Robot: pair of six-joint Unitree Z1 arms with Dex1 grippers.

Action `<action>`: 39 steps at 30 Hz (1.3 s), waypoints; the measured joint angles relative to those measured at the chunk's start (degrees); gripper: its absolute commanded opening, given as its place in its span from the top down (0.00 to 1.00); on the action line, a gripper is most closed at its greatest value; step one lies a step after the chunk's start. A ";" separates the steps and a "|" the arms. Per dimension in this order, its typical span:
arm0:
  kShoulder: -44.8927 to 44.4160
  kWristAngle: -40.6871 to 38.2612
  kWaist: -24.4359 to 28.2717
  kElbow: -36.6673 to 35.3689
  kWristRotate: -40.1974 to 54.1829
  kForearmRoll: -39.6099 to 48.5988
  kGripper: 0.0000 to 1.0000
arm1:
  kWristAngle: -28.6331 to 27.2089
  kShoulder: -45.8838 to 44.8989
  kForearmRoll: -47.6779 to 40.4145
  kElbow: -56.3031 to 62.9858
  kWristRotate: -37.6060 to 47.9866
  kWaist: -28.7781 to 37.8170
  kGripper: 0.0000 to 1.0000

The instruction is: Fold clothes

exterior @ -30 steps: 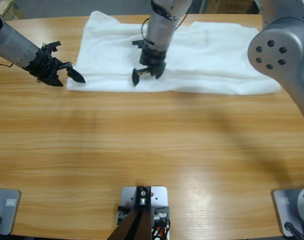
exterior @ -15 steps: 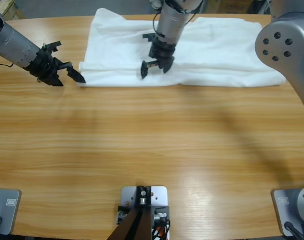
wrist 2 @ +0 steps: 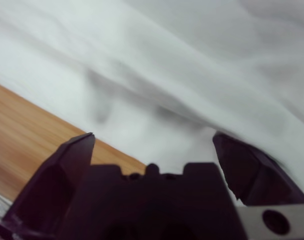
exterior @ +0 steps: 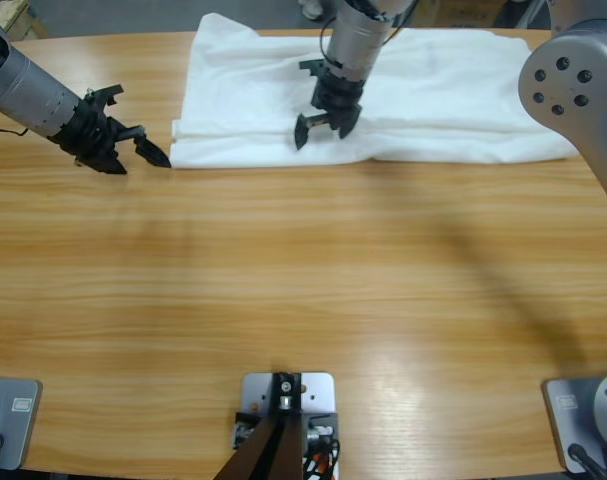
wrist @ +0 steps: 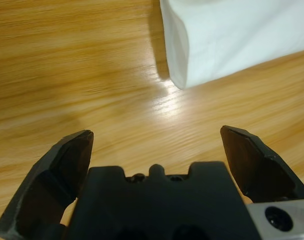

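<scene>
The clothes are one white T-shirt, folded into a long band along the table's far edge. My right gripper comes down from the top and stands open over the shirt's near hem, left of its middle. The right wrist view shows white fabric filling the space beyond the right gripper, with nothing between the jaws. My left gripper is open above bare wood, just left of the shirt's near-left corner. In the left wrist view the left gripper holds nothing.
Bare wooden table stretches from the shirt to the near edge. A large silver elbow hangs over the shirt's right end. The shirt's far side lies at the table's back edge.
The shirt has slid toward the far edge and to the right, together with the right gripper on it. Its near-left corner has drawn away from the left gripper, which has stayed put.
</scene>
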 measured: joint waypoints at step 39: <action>-16.89 -14.91 15.04 25.92 -3.28 -18.23 0.02 | -15.22 -54.77 -17.70 56.37 11.15 8.82 0.00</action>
